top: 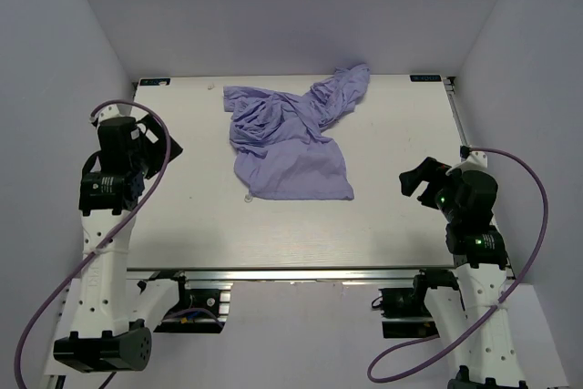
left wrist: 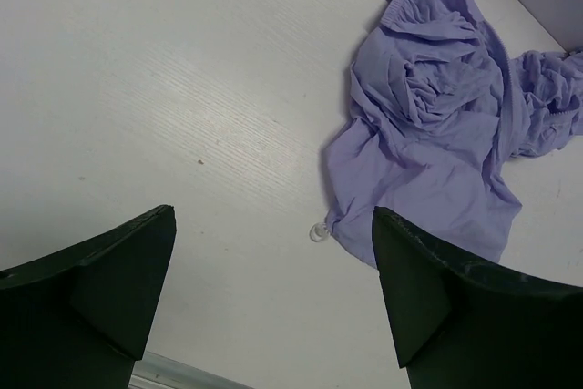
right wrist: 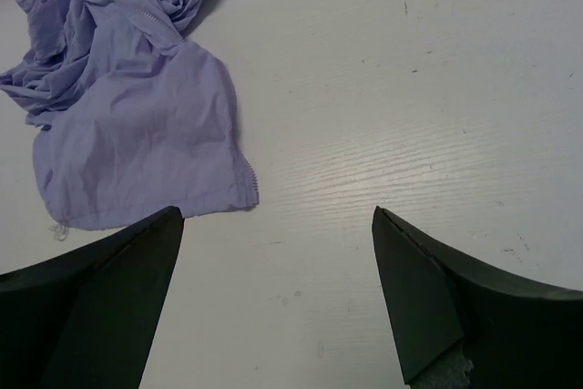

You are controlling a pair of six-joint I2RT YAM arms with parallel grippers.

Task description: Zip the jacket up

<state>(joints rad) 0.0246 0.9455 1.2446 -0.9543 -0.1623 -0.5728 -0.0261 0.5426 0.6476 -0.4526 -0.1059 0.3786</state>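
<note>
White wood-grain counter (top: 182, 225) carries the crumpled lavender thin-fabric jacket (top: 287, 148) at its far middle. Left claw (left wrist: 273, 214) and right claw (right wrist: 278, 216) hover spread wide, empty, apart from it; a small clear ring (left wrist: 317, 232) lies at its hem corner

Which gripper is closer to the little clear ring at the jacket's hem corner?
Left. The left gripper is open, off to the left of the ring; the right gripper, also open, sits past the opposite side of the jacket, its whole width between them.

The jacket (top: 290, 148) is plain lavender; the table (top: 182, 225) white, faintly grained; the small loop (left wrist: 318, 232) looks clear.
</note>
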